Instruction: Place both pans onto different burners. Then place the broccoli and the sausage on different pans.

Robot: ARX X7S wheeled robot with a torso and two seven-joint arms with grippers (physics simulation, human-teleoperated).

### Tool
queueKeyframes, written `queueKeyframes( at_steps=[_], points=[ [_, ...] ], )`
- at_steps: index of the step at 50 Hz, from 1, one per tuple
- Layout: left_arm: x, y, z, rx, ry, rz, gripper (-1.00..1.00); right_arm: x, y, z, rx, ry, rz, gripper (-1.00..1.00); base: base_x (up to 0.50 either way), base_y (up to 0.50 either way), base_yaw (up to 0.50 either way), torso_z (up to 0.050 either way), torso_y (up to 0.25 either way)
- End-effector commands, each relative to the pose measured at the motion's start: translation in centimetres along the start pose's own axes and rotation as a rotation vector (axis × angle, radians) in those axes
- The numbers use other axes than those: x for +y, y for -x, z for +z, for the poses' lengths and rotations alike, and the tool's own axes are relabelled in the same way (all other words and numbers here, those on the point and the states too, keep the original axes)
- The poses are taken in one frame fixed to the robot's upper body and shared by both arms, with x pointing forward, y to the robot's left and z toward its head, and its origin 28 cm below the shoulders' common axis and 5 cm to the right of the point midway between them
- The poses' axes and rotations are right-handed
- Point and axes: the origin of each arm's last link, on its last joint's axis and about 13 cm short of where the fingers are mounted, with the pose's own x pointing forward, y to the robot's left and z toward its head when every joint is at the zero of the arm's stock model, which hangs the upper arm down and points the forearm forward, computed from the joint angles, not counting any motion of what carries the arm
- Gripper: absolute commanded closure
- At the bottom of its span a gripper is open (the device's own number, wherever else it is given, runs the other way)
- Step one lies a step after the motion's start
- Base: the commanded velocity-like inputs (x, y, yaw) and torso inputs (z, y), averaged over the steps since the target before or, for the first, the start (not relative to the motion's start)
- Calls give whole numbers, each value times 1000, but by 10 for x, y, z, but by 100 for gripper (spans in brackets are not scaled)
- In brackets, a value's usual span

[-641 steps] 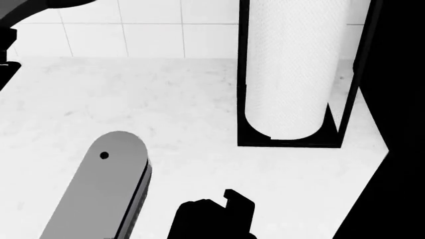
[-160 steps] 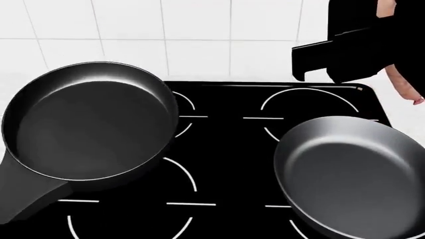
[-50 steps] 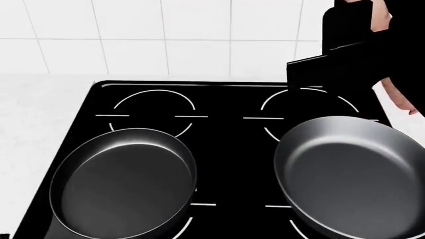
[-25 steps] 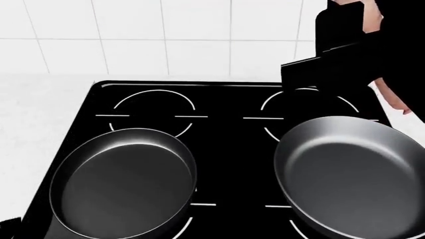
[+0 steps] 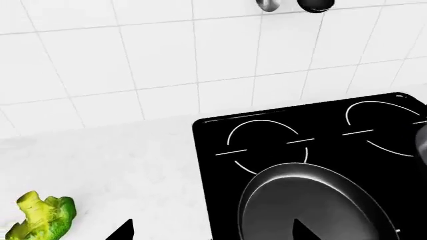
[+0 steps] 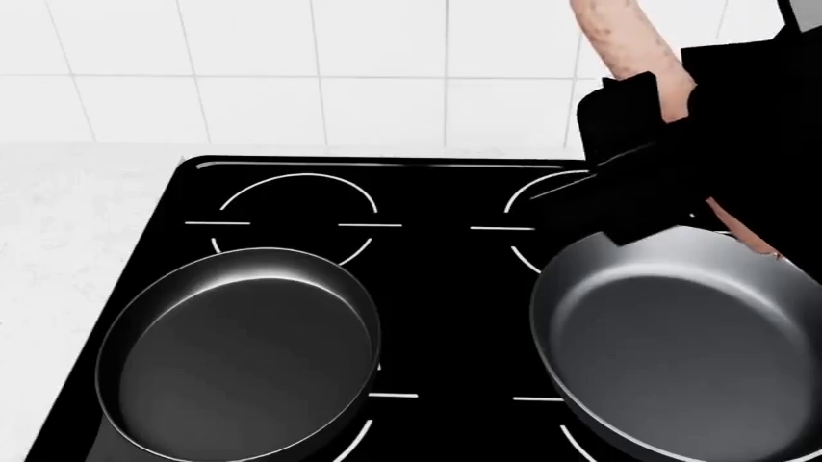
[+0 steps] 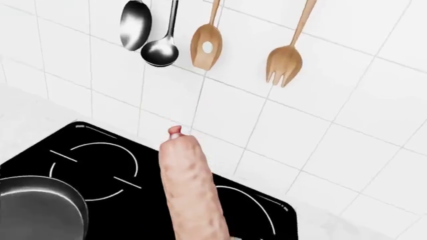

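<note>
Two dark grey pans sit on the black cooktop (image 6: pixel 437 289). The left pan (image 6: pixel 244 356) covers the front left burner and the right pan (image 6: pixel 694 356) covers the front right one. My right gripper (image 6: pixel 642 188) is shut on the pink-beige sausage (image 6: pixel 623 43), holding it tilted above the right pan's far rim; the sausage also shows in the right wrist view (image 7: pixel 190 190). The broccoli (image 5: pixel 43 219) lies on the white counter left of the cooktop. My left gripper (image 5: pixel 212 235) is open and empty, above the cooktop's left edge, with the left pan (image 5: pixel 313 207) beside it.
The rear left burner (image 6: pixel 298 207) is bare; the rear right burner (image 6: pixel 540 197) is partly behind my right gripper. White tiled wall stands behind the cooktop, with spoons (image 7: pixel 137 22) and wooden utensils (image 7: pixel 283 62) hanging on it. White counter (image 5: pixel 100 175) lies left of the cooktop.
My right gripper has swung the sausage round and come down toward the right pan. The left arm has left the head view's lower left corner. Both pans stay put.
</note>
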Motion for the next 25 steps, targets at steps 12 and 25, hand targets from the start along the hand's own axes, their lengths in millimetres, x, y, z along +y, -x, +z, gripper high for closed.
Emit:
queueKeyframes(
  at_steps=[12, 25],
  points=[
    [15, -14, 15, -104, 65, 73, -100, -9, -17, 3, 165, 105, 74, 100, 0, 0, 0, 0, 0],
    [12, -8, 14, -111, 72, 53, -100, -14, -34, -2, 265, 132, 102, 100, 0, 0, 0, 0, 0]
  ],
)
